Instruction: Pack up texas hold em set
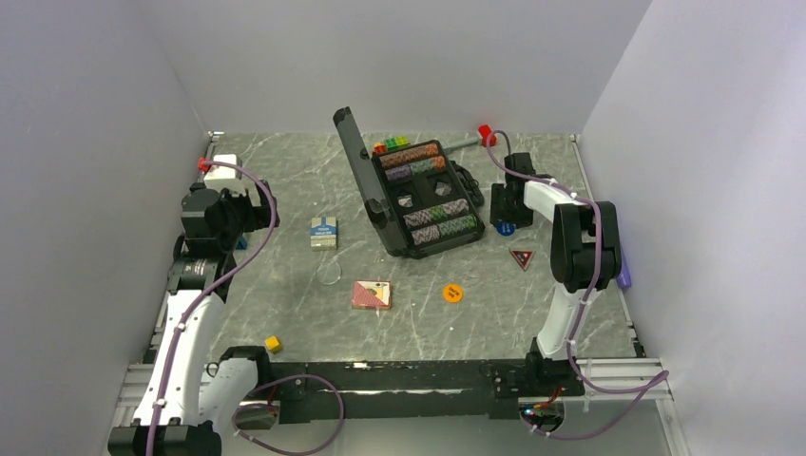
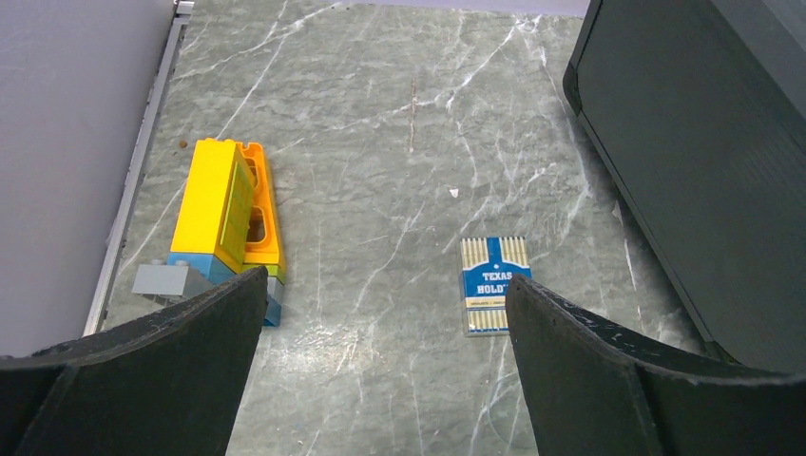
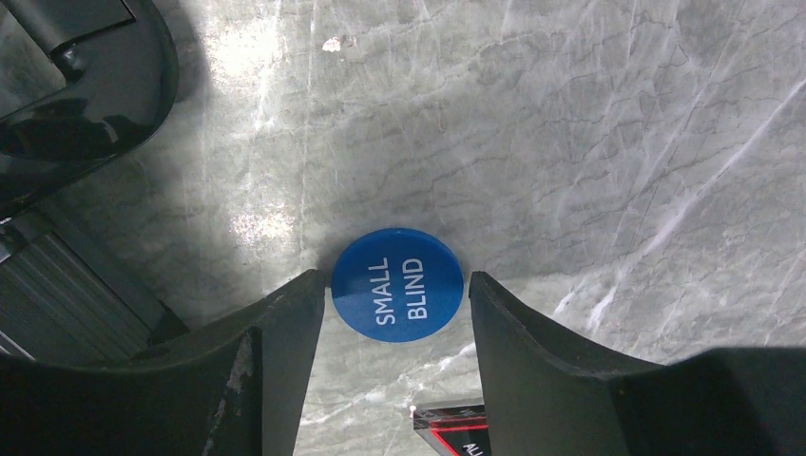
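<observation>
Jaws of the right gripper (image 3: 394, 281) stand close against both edges of the blue marker (image 3: 397, 285); whether they pinch it I cannot tell. It lies flat on the table (image 1: 409, 328) toward the right edge, just beside the open briefcase (image 1: 361, 166). The left gripper (image 2: 385, 280) hangs spread wide near the left edge, the blue-white deck (image 2: 492, 285) ahead of it. Chips (image 1: 439, 224) already fill their rows. Both decks, including the pink deck (image 1: 372, 294), the orange marker (image 1: 453, 293) and the triangular marker (image 1: 521, 257) lie outside the case, so most packing looks undone.
</observation>
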You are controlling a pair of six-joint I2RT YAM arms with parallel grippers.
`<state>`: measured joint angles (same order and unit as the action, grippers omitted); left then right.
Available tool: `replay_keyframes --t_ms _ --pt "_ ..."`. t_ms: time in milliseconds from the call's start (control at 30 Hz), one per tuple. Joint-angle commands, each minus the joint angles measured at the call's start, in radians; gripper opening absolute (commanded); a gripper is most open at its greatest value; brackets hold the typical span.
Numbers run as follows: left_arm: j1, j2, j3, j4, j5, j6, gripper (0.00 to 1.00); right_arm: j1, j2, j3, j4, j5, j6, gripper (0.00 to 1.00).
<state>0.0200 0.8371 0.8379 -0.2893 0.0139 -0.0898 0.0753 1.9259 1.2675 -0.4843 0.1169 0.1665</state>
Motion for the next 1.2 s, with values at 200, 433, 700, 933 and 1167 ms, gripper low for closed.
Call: replay_keyframes --t_ms 200,433,700,933,1167 --pt "0.002 -0.024 0.01 0.038 0.003 0.002 0.99 -0.01 0.016 -0.038 -0.07 -0.064 0.029 0.61" --pt "0.002 -0.027 0.01 0.037 0.003 0.002 0.99 -0.019 0.015 -0.056 -0.088 -0.053 0.037 0.58" --pt "0.002 -0.028 0.01 0.038 0.003 0.002 0.99 -0.02 0.033 -0.063 -0.088 -0.016 0.036 0.49" --pt "0.002 -0.03 0.01 0.038 0.003 0.002 0.99 -0.021 -0.006 -0.045 -0.101 -0.045 0.033 0.43" --pt "0.003 -0.03 0.01 0.038 0.001 0.001 0.99 -0.02 -0.061 -0.014 -0.125 -0.066 0.032 0.42"
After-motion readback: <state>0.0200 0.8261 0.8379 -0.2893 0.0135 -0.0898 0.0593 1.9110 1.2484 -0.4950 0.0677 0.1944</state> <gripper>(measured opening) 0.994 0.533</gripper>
